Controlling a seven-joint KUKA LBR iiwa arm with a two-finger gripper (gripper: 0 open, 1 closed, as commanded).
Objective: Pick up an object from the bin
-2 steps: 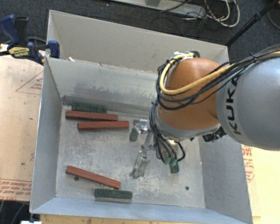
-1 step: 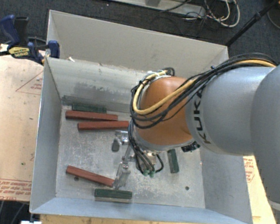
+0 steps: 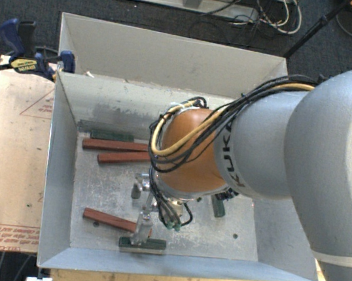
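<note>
At bin (image 3: 61,151) front, end effector (image 3: 143,232) over slim dark green bar (image 3: 154,245)

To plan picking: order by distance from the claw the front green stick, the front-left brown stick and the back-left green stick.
1. Front green stick, right at the claw.
2. Front-left brown stick, beside it, leftward.
3. Back-left green stick, near the back wall.

Scuffed matt metal bin (image 3: 58,171) — dull.
</note>
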